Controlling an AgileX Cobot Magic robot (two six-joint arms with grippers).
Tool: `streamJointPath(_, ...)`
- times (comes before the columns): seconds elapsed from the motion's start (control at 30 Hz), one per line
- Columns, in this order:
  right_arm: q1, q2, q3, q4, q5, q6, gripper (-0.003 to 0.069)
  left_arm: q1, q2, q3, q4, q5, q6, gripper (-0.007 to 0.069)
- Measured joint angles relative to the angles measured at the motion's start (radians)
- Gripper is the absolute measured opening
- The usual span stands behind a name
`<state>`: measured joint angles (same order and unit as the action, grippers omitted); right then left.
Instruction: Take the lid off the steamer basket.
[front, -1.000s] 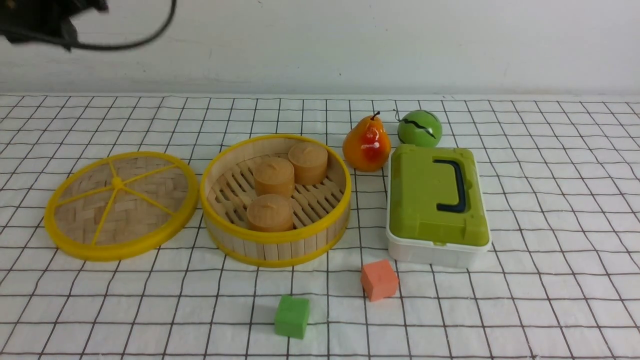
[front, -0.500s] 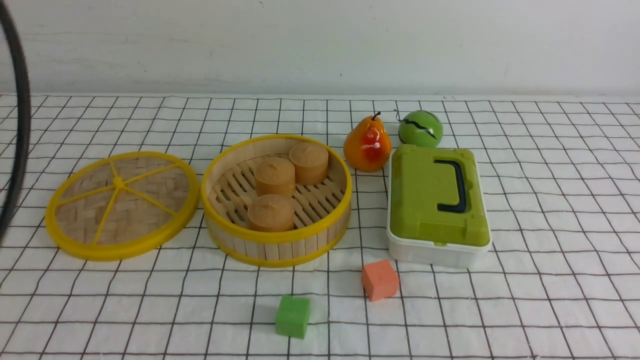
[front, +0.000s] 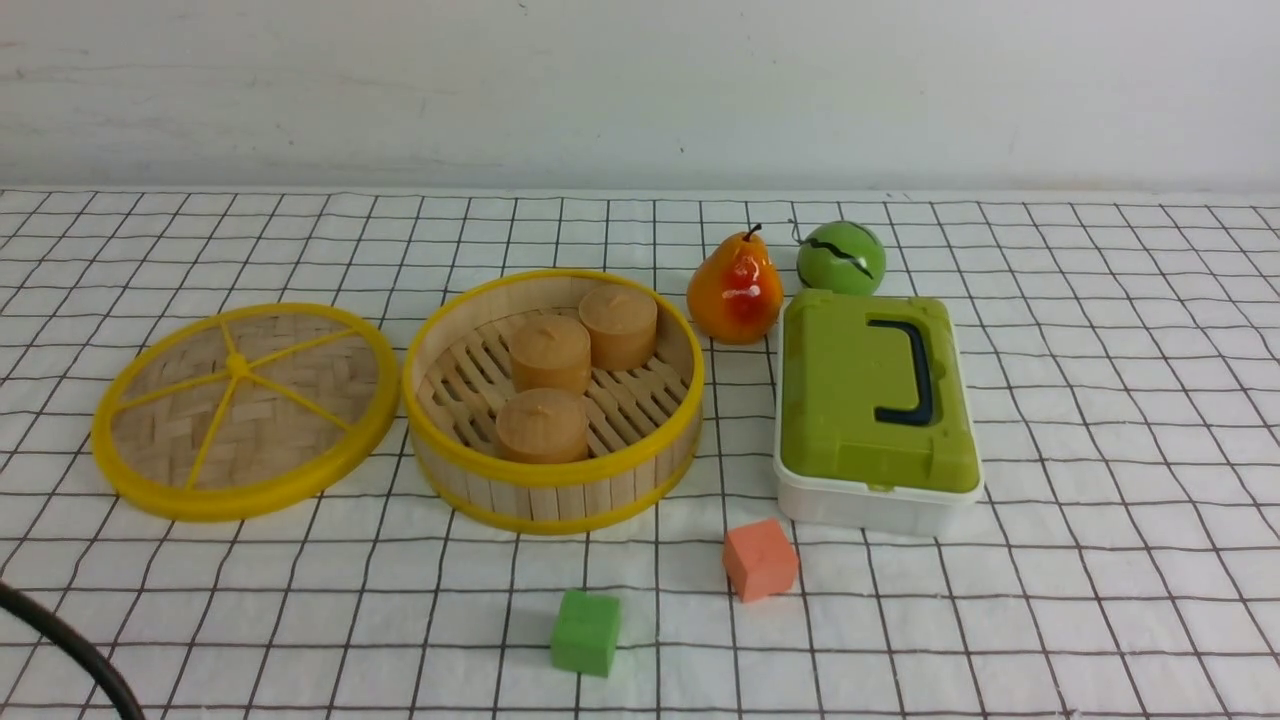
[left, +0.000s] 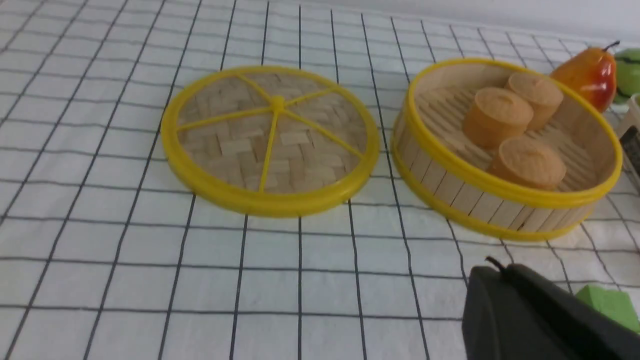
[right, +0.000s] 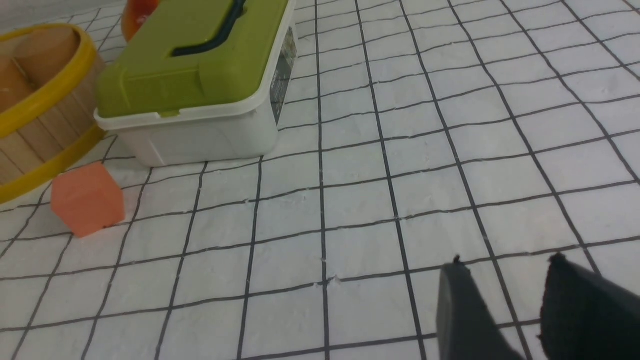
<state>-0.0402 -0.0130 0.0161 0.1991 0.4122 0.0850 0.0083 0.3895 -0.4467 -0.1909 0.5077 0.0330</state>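
Observation:
The lid (front: 245, 410) lies flat on the cloth, just left of the steamer basket (front: 552, 400) and off it. The basket stands open with three tan wooden cylinders (front: 548, 352) inside. Both also show in the left wrist view, the lid (left: 270, 140) and the basket (left: 505, 150). My left gripper (left: 500, 272) is shut and empty, nearer the robot than the lid and basket and touching neither. My right gripper (right: 505, 262) is open and empty over bare cloth, right of the green-topped box (right: 200, 75). Neither gripper shows in the front view.
A pear (front: 733, 290) and a green ball (front: 840, 257) stand behind the white box with the green lid (front: 875, 405). An orange cube (front: 759, 559) and a green cube (front: 585, 632) lie in front of the basket. A black cable (front: 60, 650) crosses the front-left corner.
The left arm has left the top-left of the front view. Its black cable swept down the left edge and now crosses the bottom-left corner. The lid and basket have not moved.

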Motion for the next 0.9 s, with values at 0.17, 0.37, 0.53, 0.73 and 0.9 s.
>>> streamJointPath(0.17, 0.0, 0.0, 0.0, 0.0, 0.0, 0.0, 0.024, -0.051, -0.076, 0.059, -0.007, -0.126, 0.0, -0.0013)
streamJointPath(0.37, 0.0, 0.0, 0.0, 0.0, 0.0, 0.0, 0.024, -0.059, -0.242, 0.259, 0.064, -0.332, -0.033, -0.0013)
streamJointPath(0.53, 0.0, 0.0, 0.0, 0.0, 0.0, 0.0, 0.024, -0.034, -0.39, 0.443, 0.092, -0.366, -0.076, -0.0013)
streamJointPath(0.73, 0.0, 0.0, 0.0, 0.0, 0.0, 0.0, 0.024, -0.019, -0.398, 0.476, 0.095, -0.218, -0.08, -0.0013)
streamJointPath(0.9, 0.0, 0.0, 0.0, 0.0, 0.0, 0.0, 0.024, -0.019, -0.398, 0.476, 0.095, -0.137, -0.078, -0.0013)
